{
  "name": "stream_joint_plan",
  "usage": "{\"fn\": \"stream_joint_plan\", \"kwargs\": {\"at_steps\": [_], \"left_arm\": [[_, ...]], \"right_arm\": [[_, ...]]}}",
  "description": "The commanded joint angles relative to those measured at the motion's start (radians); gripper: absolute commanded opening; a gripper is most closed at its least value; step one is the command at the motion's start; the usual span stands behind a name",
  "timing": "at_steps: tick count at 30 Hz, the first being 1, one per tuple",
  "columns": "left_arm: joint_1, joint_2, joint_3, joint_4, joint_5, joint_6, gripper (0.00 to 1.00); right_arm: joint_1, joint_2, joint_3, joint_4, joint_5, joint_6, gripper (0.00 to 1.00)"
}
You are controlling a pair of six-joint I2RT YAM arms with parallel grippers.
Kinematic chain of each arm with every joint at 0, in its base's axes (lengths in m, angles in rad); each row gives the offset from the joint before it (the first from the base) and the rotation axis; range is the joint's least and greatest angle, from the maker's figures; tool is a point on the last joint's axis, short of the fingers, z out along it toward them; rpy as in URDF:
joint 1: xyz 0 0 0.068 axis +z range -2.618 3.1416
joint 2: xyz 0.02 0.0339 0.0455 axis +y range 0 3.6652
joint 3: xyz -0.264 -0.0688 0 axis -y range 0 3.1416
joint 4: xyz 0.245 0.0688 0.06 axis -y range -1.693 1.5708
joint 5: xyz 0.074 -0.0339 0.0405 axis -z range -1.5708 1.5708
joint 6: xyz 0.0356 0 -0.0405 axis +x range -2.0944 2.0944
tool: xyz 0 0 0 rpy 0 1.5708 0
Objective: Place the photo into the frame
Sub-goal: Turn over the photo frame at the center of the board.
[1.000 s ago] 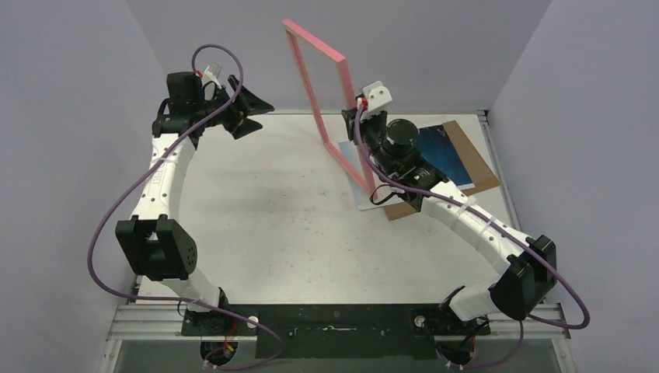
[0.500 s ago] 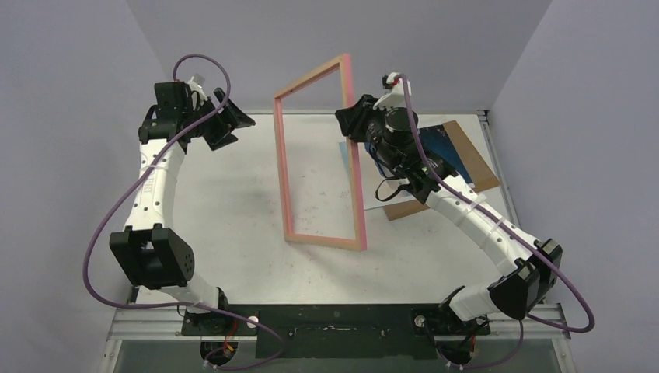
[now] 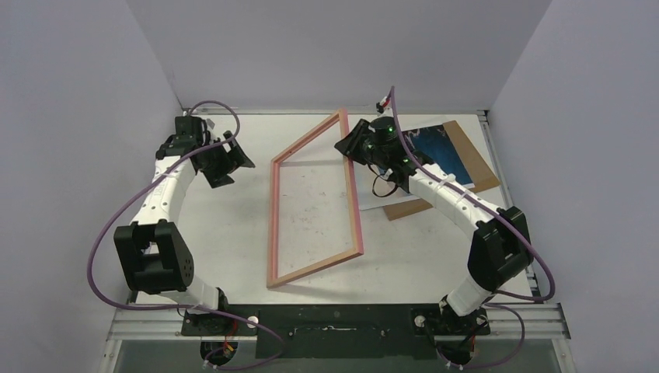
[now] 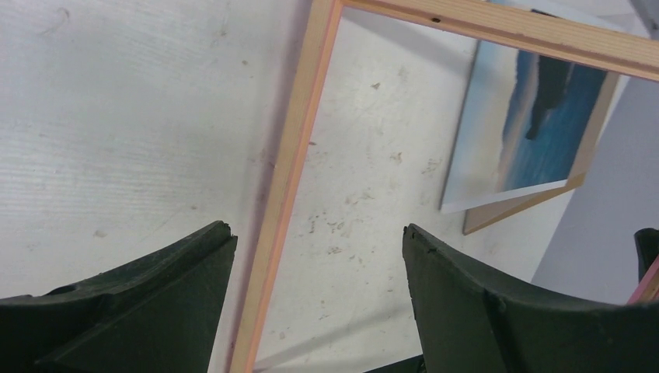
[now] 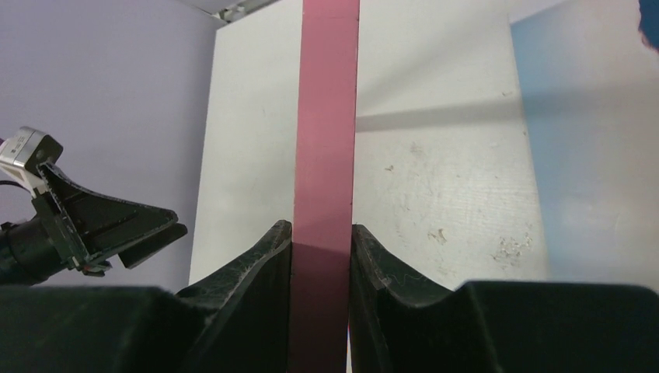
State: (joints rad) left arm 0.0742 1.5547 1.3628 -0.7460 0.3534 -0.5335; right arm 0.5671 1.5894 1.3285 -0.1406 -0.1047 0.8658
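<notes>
Overhead camera looks down; close wrist cameras share the frame [image 5: 326,116].

Bright, even overhead light, soft shadows; top cam sharp, wrist cams a bit soft.

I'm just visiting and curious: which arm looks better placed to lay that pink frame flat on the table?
The right, most likely. The right end effector is closed on the frame's edge, while the left end effector hangs open and empty, apart from the frame.

My scuffed white table [image 3: 233,225] carries a brown board [image 3: 482,167] at its far right corner, with the photo [image 3: 435,144] lying on that.
</notes>
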Motion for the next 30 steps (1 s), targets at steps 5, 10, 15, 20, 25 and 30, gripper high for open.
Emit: {"fn": "stream_joint_plan", "kwargs": {"at_steps": [5, 10, 15, 20, 25, 30], "left_arm": [[0.006, 0.057, -0.116, 0.06, -0.014, 0.036, 0.78], [0.002, 0.133, -0.143, 0.094, 0.039, 0.019, 0.78], [0.002, 0.166, -0.143, 0.107, -0.019, 0.01, 0.78], [0.005, 0.199, -0.127, 0.091, -0.089, 0.013, 0.78], [0.007, 0.226, -0.064, 0.017, -0.081, 0.062, 0.79], [0.007, 0.221, 0.009, -0.042, -0.085, 0.091, 0.79]], "right_arm": [[-0.012, 0.012, -0.055, 0.113, -0.034, 0.009, 0.0], [-0.017, 0.019, -0.123, 0.186, 0.032, 0.039, 0.0], [-0.019, 0.065, -0.168, 0.283, 0.019, 0.07, 0.0], [-0.001, 0.165, -0.183, 0.37, -0.017, 0.124, 0.0], [0.028, 0.25, -0.18, 0.422, -0.03, 0.138, 0.01], [0.03, 0.326, -0.16, 0.438, -0.051, 0.134, 0.03]]}}
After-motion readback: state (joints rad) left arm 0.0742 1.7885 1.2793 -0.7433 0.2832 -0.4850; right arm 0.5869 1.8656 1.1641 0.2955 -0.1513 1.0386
